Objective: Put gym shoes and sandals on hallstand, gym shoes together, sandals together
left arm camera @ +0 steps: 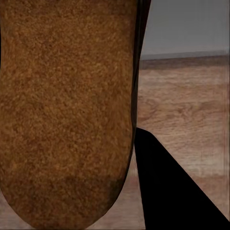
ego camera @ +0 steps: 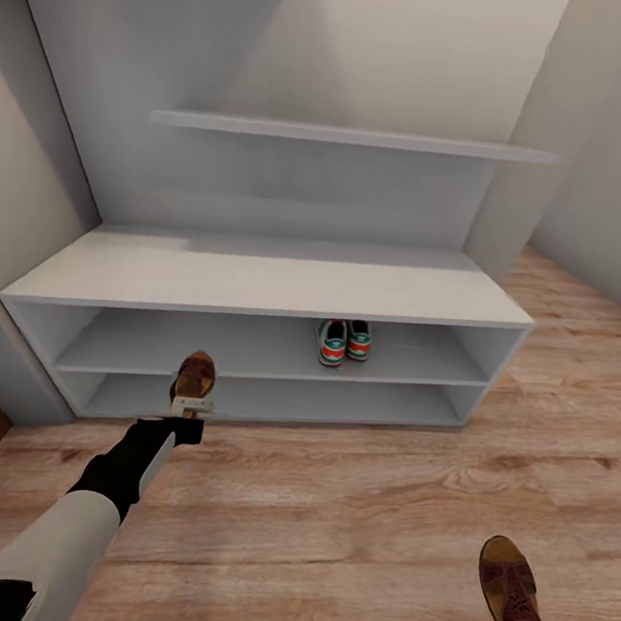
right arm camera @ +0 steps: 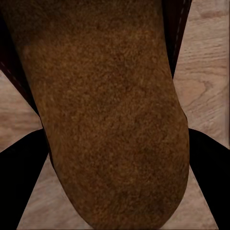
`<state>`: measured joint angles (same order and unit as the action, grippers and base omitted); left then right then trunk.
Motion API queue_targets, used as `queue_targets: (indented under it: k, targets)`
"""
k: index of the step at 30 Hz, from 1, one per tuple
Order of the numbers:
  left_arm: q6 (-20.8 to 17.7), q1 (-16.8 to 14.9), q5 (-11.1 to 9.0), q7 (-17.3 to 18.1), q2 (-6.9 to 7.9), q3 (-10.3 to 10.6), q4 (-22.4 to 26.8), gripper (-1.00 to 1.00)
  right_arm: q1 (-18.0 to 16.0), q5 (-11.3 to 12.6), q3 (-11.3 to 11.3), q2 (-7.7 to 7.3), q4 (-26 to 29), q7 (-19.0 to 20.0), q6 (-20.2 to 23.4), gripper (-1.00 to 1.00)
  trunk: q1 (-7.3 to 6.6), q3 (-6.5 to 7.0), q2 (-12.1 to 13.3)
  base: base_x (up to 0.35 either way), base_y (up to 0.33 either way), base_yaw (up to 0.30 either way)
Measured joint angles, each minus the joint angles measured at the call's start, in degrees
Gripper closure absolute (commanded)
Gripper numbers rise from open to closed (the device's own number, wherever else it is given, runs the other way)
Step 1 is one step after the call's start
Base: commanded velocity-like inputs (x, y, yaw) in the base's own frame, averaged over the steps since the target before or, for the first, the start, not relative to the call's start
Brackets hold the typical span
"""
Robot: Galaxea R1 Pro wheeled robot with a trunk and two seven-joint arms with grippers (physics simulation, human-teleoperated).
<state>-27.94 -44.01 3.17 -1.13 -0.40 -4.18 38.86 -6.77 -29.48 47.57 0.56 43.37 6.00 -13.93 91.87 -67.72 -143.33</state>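
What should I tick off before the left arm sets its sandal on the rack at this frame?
1. Left claw has a sandal: ok, its sole fills the left wrist view.
2. Right arm's sandal is secured: ok, the right wrist view shows its sole between dark fingers.
3. Gym shoes are on the hallstand: ok, side by side on the upper open shelf.
4. Space beside them for two sandals: ok, the shelf looks bare to their left.
5. Left sandal lined up with a shelf opening: cannot tell, it overlaps the shelf edges but depth is unclear.
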Motion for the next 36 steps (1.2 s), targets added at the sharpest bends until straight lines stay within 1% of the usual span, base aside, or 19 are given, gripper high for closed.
queue_targets:
  k: [10, 17, 22, 30, 36]
  targets:
    - [0.0, 0.0, -0.1, 0.0, 0.05, -0.4, 0.1, 1.0, 0.0, 0.0, 0.0, 0.0, 0.0, 0.0, 0.0, 1.0, -0.01, 0.0, 0.0, 0.264, -0.225, 0.0]
    - [-0.1, 0.0, -0.1, 0.0, 0.14, -0.6, 0.1, 1.0, 0.0, 0.0, 0.0, 0.0, -0.1, 0.0, 0.0, 1.0, -0.01, 0.0, 0.0, 0.323, -0.067, 0.0]
    - [-0.1, 0.0, -0.1, 0.0, 0.23, -0.7, 0.1, 1.0, 0.0, 0.0, 0.0, 0.0, -0.1, 0.0, 0.0, 1.0, -0.01, 0.0, 0.0, 0.333, 0.038, 0.0]
    - [-0.1, 0.0, -0.1, 0.0, 0.24, -0.7, 0.1, 1.0, 0.0, 0.0, 0.0, 0.0, -0.1, 0.0, 0.0, 1.0, -0.01, 0.0, 0.0, 0.307, 0.164, 0.0]
    - [-0.1, 0.0, -0.1, 0.0, 0.18, -0.7, 0.1, 1.0, 0.0, 0.0, 0.0, 0.0, -0.1, 0.0, 0.0, 1.0, 0.02, 0.0, 0.0, 0.106, 0.048, 0.0]
